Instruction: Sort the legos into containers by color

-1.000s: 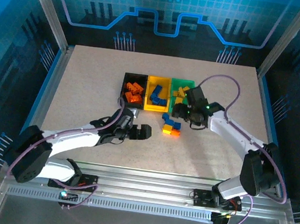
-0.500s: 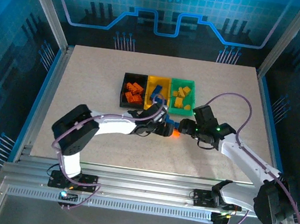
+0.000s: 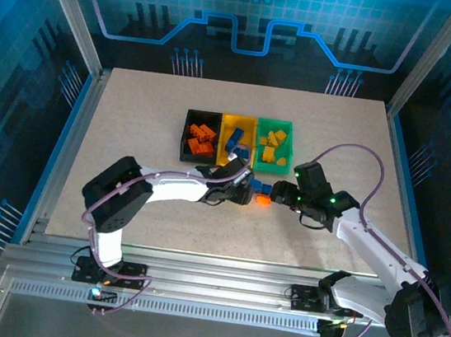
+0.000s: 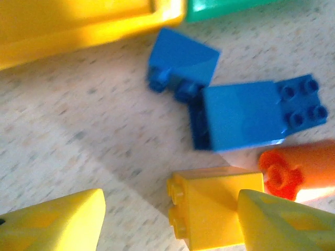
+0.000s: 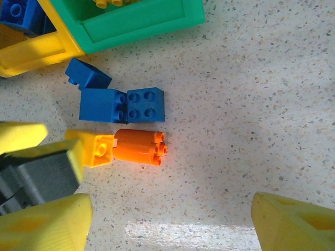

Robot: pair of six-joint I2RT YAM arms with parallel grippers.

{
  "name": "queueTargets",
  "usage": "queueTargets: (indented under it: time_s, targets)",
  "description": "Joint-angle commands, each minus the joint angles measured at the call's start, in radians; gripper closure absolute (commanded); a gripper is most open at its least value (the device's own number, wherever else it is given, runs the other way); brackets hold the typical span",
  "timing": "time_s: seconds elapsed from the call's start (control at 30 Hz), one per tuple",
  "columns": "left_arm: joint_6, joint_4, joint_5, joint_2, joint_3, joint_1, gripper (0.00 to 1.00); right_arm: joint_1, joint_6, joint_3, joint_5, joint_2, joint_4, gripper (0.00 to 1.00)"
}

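While the left end effector (image 4: pixel 171 203) straddles a yellow brick (image 4: pixel 214 206), its jaws stand released and grasp nothing yet: one finger (image 4: pixel 282 222) touches the brick's end, and the opposite finger (image 4: pixel 52 225) stands well apart from it across bare bench (image 4: pixel 78 136). That brick lies on the bench just in front of the green bin (image 5: pixel 146 21), on the robot's side of it. Blue bricks (image 5: pixel 120 104) sit between it and the green bin, and an orange round brick (image 5: pixel 138 146) touches its end, about as far from the green bin.

The brick's studs face the free finger, so I judge that its long axis runs along the closing line. The pinch would then land on stud face and base, with no turn of the wrist needed. The left arm is plainly the nearer.

The right end effector (image 5: pixel 171 206) hovers over the same cluster in front of the green bin, jaws wide and holding nothing. The green bin already holds yellow bricks, so I take it as this brick's destination.
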Motion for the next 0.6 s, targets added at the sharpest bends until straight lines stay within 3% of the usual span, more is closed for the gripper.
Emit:
queueTargets:
  time_s: [0.0,0.17,0.3,0.57]
  targets:
    - [0.018,-0.093,-0.07,-0.094,-0.099,-0.004,0.32,-0.011,0.019,0.002,-0.007,-0.006,0.024,0.19]
    - [0.006,-0.086,-0.016,-0.198,-0.133,-0.007,0.22,-0.011,0.019,-0.003,-0.02,-0.002,0.036,0.19]
    - [-0.003,-0.051,0.059,-0.166,-0.091,-0.026,0.17,-0.011,0.019,-0.005,-0.012,-0.008,0.032,0.18]
    - [-0.037,-0.064,0.045,-0.044,-0.065,-0.026,0.44,-0.029,0.014,-0.02,-0.006,-0.05,0.008,0.17]
